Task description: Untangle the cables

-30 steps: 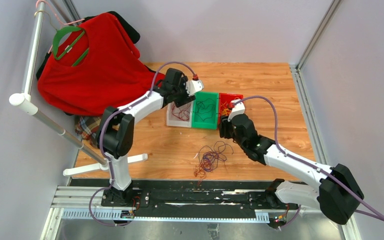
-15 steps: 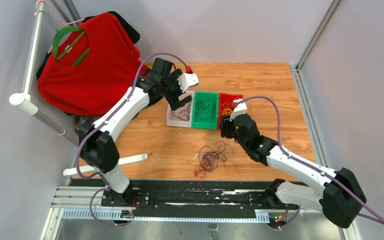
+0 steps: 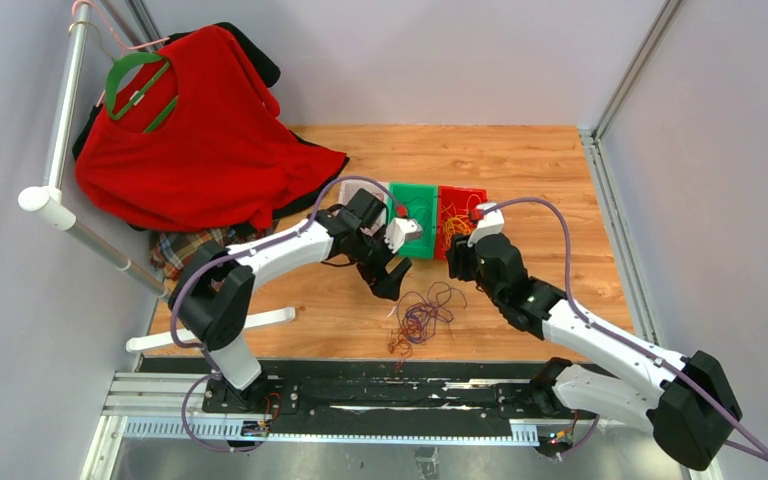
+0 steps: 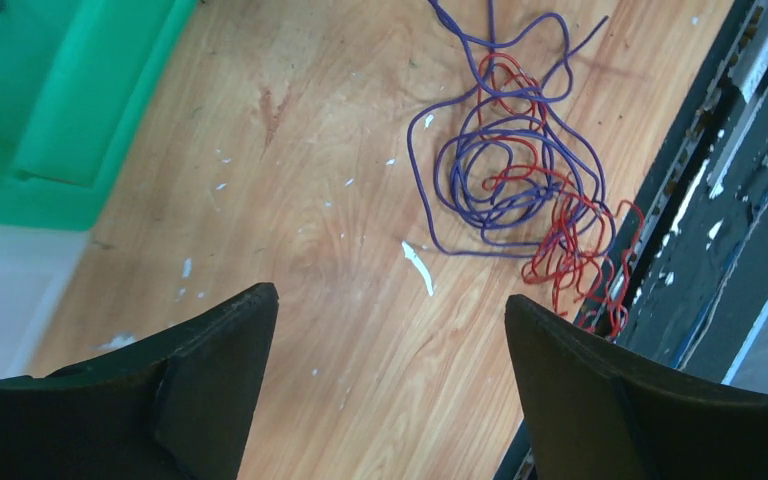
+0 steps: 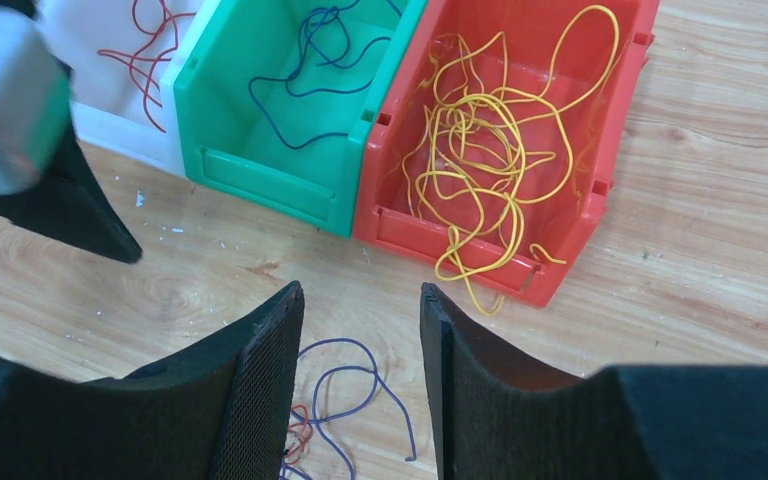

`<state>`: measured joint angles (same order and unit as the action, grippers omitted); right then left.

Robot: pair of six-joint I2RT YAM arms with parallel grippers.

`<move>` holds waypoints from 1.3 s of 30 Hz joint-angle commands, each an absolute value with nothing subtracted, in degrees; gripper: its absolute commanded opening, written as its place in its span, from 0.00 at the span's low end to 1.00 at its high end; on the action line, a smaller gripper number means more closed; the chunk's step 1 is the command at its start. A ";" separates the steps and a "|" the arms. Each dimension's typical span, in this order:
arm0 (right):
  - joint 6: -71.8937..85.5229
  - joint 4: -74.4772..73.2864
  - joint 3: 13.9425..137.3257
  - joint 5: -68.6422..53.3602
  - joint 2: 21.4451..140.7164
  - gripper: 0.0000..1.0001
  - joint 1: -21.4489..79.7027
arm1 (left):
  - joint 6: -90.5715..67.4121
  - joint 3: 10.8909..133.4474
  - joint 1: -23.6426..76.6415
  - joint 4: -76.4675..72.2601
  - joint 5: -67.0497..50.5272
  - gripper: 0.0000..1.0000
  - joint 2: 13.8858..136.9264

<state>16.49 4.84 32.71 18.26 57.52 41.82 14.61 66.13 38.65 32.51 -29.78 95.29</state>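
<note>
Loosely knotted, the cables [image 3: 420, 318] lie on the wooden table [image 3: 560, 180] near its front edge, purple loops wound through red ones. At their 10 o'clock hangs the left claw [image 3: 388, 280], spread wide and pinching nothing, probably poised to pick one strand free. At their 1 o'clock the right claw [image 3: 457, 262] is likewise parted and empty, perhaps ready to take the other colour. Farther out, at 12 o'clock, three bins sit in a row, apparently one per colour. The left wrist view shows how the purple coils [image 4: 505, 170] cross the red coils [image 4: 580, 250], which the overhead view blurs. The right wrist view looks inside the bins: yellow strands [image 5: 490, 150] in the red bin [image 5: 450, 240], a dark strand [image 5: 300, 95] in the green bin [image 5: 270, 175], and a red strand [image 5: 145, 60] in the white bin [image 5: 130, 150], which the left arm largely covers from above.
</note>
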 commanded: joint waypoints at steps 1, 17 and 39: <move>16.86 3.26 31.97 20.32 55.55 0.46 41.02 | 2.38 61.87 39.94 22.14 -31.60 0.87 97.77; 17.35 3.55 30.17 19.51 51.13 0.42 41.02 | 0.50 59.97 42.91 12.51 -26.50 0.21 102.83; 15.42 13.43 34.89 3.62 53.62 0.66 46.35 | 8.43 78.82 41.75 38.60 -30.08 0.01 85.81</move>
